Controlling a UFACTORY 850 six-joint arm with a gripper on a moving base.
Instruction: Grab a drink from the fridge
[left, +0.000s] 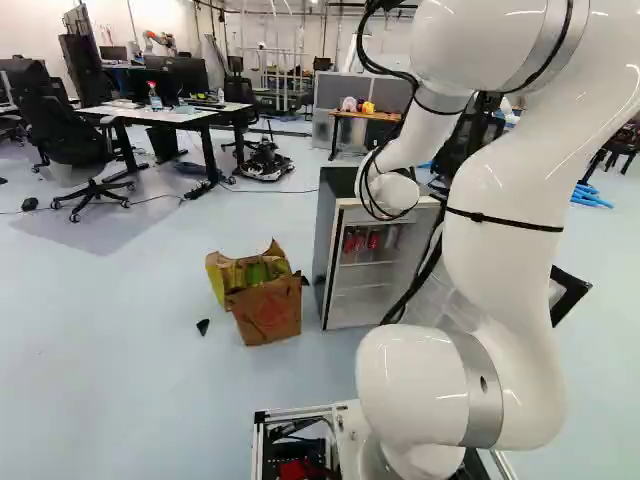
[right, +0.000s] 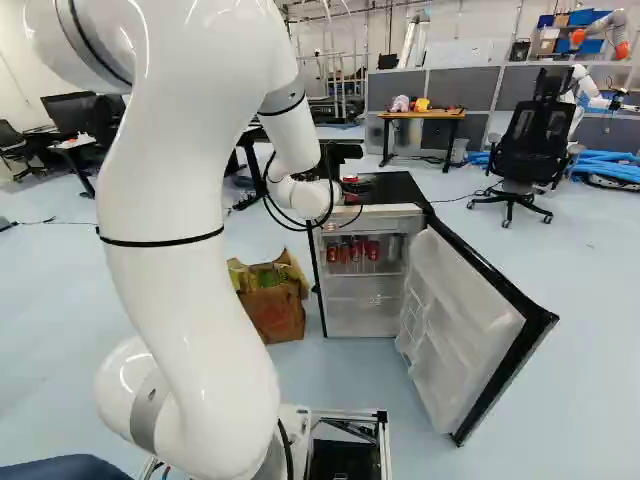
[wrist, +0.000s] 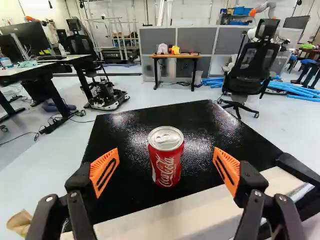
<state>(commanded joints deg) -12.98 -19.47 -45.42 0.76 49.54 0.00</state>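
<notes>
The gripper (right: 343, 182) is spread wide, around but apart from the red can (wrist: 166, 167) on the fridge (right: 397, 187); inside stand several red drinks (right: 373, 250).

A brown bag (left: 270, 312) and a wooden desk (wrist: 180, 56)
The open bag stands on the floor (left: 120, 350); the desk is in front of grey partitions (wrist: 215, 40), and a black office chair (right: 535, 148) is near blue tubes (wrist: 296, 90).

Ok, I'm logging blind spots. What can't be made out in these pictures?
- The upright can's far side: wrist view, turned away.
- Print on the red containers inside the fridge: right base view, too small.
- The paper bag's inside bottom: left base view, behind its front wall.
- The fridge door's outer face: right base view, turned away.
</notes>
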